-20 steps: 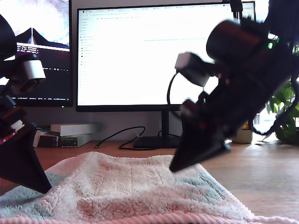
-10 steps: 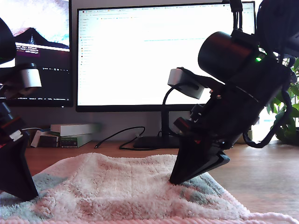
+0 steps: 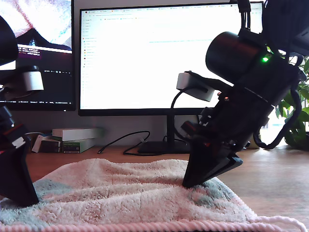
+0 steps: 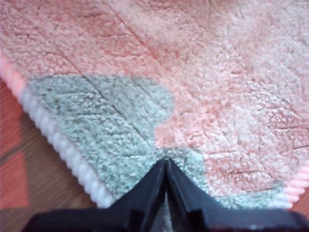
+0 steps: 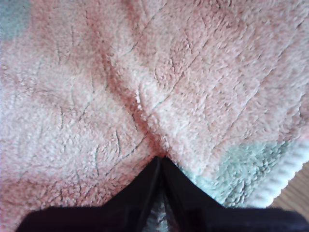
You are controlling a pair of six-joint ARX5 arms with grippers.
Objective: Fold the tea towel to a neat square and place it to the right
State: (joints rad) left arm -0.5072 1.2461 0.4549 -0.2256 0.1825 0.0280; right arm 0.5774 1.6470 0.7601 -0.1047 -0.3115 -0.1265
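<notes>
Both claws, my first gripper (image 4: 165,166) and my second gripper (image 5: 159,162), are pinched together on the towel (image 3: 125,193), near opposite desk-side edges.

black arms with pointed black fingers (image 4: 145,203), white wrist cameras, red accents, a green light.

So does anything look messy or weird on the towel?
Nothing is broken or spilled. The tea towel isn't flat, though: the fluffy cloth is bunched into creases where my second end effector pinches it, and it humps up in the exterior view.
</notes>
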